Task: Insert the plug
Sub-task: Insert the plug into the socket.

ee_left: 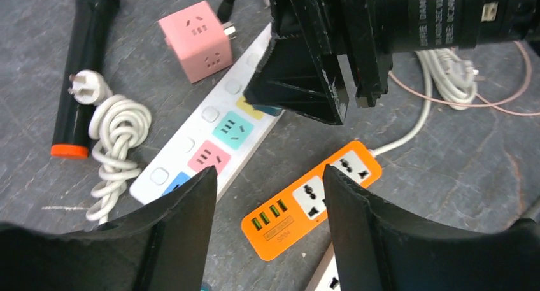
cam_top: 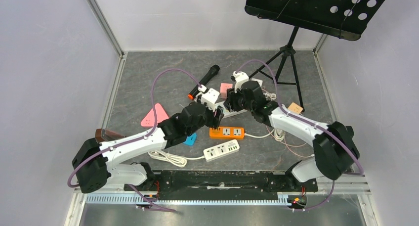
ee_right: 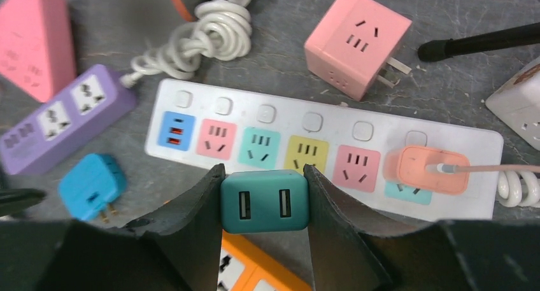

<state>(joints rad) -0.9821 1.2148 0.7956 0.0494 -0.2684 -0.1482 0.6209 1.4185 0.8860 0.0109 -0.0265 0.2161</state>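
My right gripper (ee_right: 264, 179) is shut on a teal two-port USB charger plug (ee_right: 264, 202) and holds it well above the long white power strip (ee_right: 318, 122), over its yellow socket (ee_right: 307, 153) and teal socket (ee_right: 260, 147). In the left wrist view the right gripper's fingers (ee_left: 305, 81) hang over the same strip (ee_left: 191, 154), with a sliver of the teal plug (ee_left: 267, 110) showing. My left gripper (ee_left: 269, 173) is open and empty, hovering over the orange power strip (ee_left: 312, 198). From above, both grippers meet mid-table, the left gripper (cam_top: 217, 116) and the right gripper (cam_top: 229, 103).
A salmon charger (ee_right: 430, 169) is plugged into the strip's far socket. Around it lie a pink cube adapter (ee_right: 356, 42), a purple strip (ee_right: 63, 119), a blue adapter (ee_right: 91, 184), a pink triangle (ee_right: 32, 36), a microphone (ee_left: 83, 68), a coiled white cable (ee_left: 118, 138), a small white strip (cam_top: 221, 150) and a music stand (cam_top: 291, 53).
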